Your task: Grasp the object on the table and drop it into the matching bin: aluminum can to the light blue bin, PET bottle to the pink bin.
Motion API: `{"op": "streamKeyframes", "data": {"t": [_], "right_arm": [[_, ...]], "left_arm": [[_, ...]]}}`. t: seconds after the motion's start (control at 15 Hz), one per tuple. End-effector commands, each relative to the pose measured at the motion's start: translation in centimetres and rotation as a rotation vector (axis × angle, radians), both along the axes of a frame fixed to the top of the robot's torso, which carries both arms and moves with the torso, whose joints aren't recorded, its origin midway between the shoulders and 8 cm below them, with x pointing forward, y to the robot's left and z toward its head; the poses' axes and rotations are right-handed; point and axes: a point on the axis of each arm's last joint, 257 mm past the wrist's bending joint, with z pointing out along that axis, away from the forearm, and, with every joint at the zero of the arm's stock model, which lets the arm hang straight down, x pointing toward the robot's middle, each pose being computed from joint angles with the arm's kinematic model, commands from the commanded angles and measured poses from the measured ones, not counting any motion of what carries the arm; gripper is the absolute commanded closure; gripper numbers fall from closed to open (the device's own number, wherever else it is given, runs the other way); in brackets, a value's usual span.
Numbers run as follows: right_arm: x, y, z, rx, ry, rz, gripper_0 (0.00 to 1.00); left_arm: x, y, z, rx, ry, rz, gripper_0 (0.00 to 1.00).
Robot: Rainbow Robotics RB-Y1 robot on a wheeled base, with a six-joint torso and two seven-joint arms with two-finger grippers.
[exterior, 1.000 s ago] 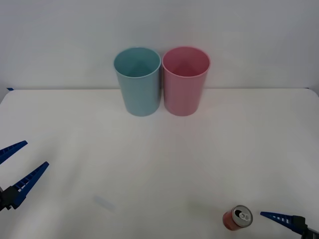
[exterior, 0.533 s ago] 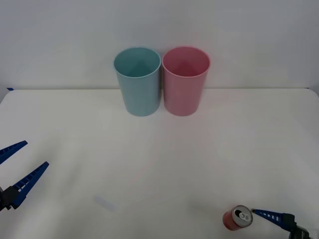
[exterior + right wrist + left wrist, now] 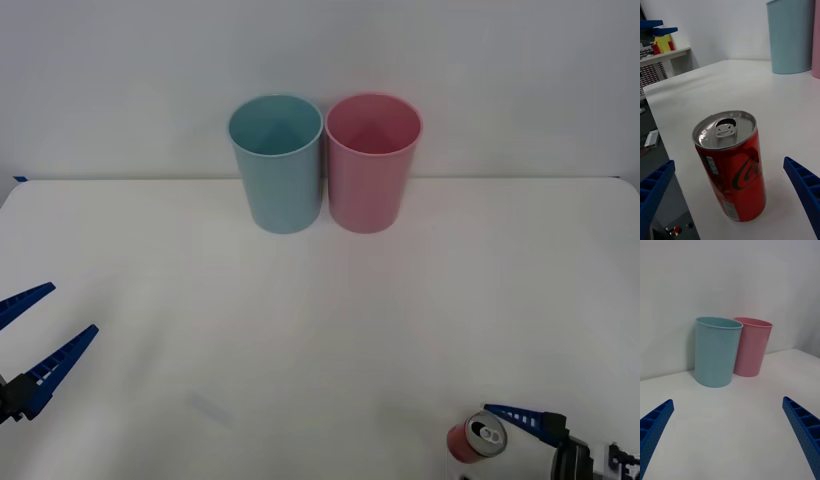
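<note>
The right gripper (image 3: 730, 195) sits low at the near right edge of the table (image 3: 320, 320), its blue fingers (image 3: 805, 189) spread wide with the can (image 3: 732, 165) standing upright between them. In the front view one finger tip reaches just past the can's (image 3: 476, 438) far side, right beside it; whether it touches cannot be told. In the right wrist view clear space shows on both sides of the can, so nothing is clamped yet.

The step in hand looks like the approach to the grasp: the fingers straddle the can but have not closed. The can is red with a silver top and pull tab, standing near the table's front edge, well apart from both bins.

The left gripper (image 3: 30, 345) waits at the near left of the table, fingers also spread wide and holding nothing.

Farther off, at the back of the table against the wall, stand the two bins side by side and nearly touching: the light blue bin (image 3: 277, 165) on the left, the pink bin (image 3: 372, 165) on the right. Both are upright with open mouths.

The next move probably calls for the right gripper to centre a little deeper around the can's body and close squarely on it, so the thin wall is held without tipping. After that comes a lift high enough to clear the rims, then a long carry across and to the left, past the pink bin, since an aluminium can belongs in the light blue one. The bins being so close, the release wants to be well over the blue mouth.
</note>
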Motion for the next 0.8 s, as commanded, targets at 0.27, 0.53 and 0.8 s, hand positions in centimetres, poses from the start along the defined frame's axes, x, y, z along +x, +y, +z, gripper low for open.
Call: {"op": "streamKeyframes", "data": {"t": [0.27,0.53,0.8], "right_arm": [[1.2,1.3,-0.3,-0.004,-0.018,-0.006,0.00],[1.4,2.0,-0.2,-0.004,-0.031,0.000,0.00],[1.3,1.9,-0.4,-0.008,-0.034,-0.001,0.00]], "left_arm": [[0.0,0.0,0.0,0.000,0.000,0.000,0.00],[0.0,0.0,0.0,0.000,0.000,0.000,0.00],[0.0,0.0,0.0,0.000,0.000,0.000,0.00]]}}
